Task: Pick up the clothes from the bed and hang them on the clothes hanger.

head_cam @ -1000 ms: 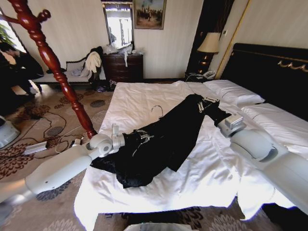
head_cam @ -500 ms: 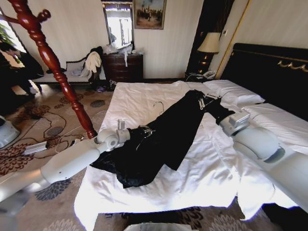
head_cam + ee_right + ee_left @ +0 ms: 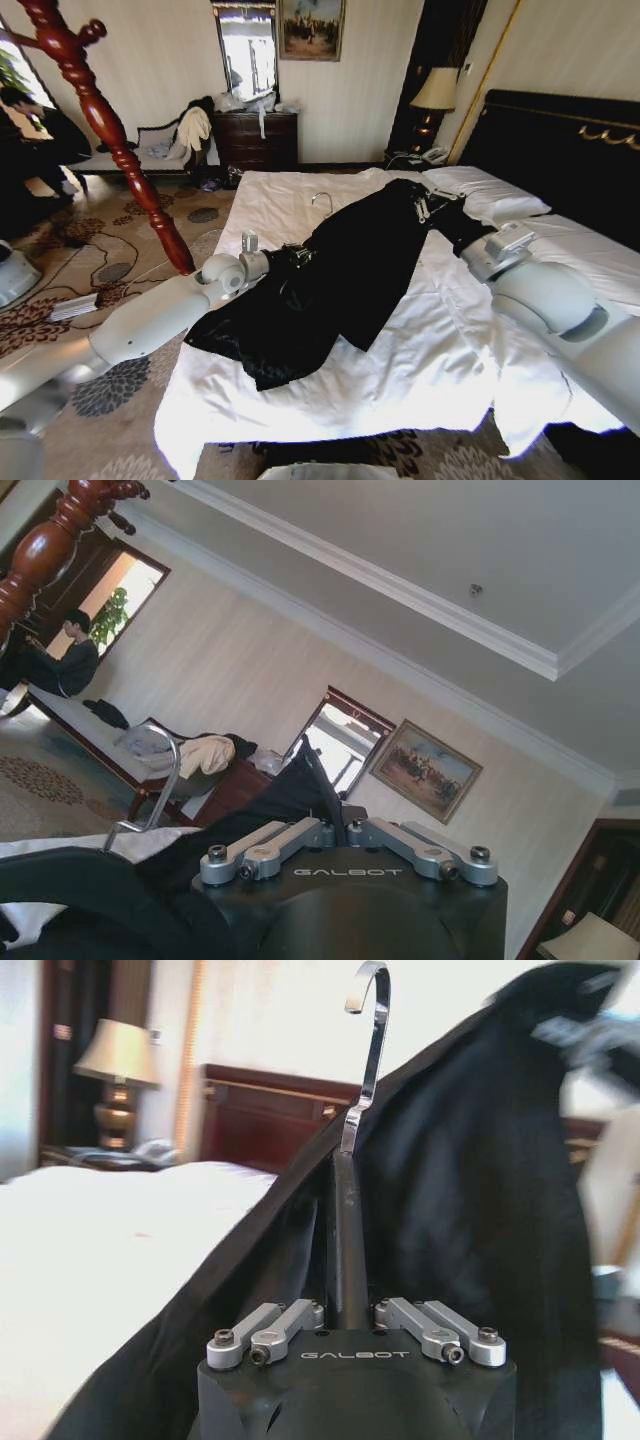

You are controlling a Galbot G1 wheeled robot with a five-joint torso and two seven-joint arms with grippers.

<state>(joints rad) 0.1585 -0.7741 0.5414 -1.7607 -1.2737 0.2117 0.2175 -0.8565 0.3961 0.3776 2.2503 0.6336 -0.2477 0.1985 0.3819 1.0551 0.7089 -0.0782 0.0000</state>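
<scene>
The left gripper (image 3: 296,256) is clamped on the black clothes hanger (image 3: 345,1220), its silver hook (image 3: 322,200) poking free. The black garment (image 3: 340,280) stretches across the white bed (image 3: 430,370). Farther up, the right gripper (image 3: 428,205) pinches the garment's top end.

I'm counting one black garment (image 3: 340,275) held up over one bed (image 3: 430,370), and one hanger (image 3: 345,1220) sticking out of it. I'm seeing two pillows (image 3: 485,192) by one headboard (image 3: 565,150). I'm working two grippers: left (image 3: 298,255), right (image 3: 425,205). I'm also noting one wooden coat stand (image 3: 110,130), one lamp (image 3: 434,95), one painting (image 3: 310,28), one dresser (image 3: 258,140).
</scene>
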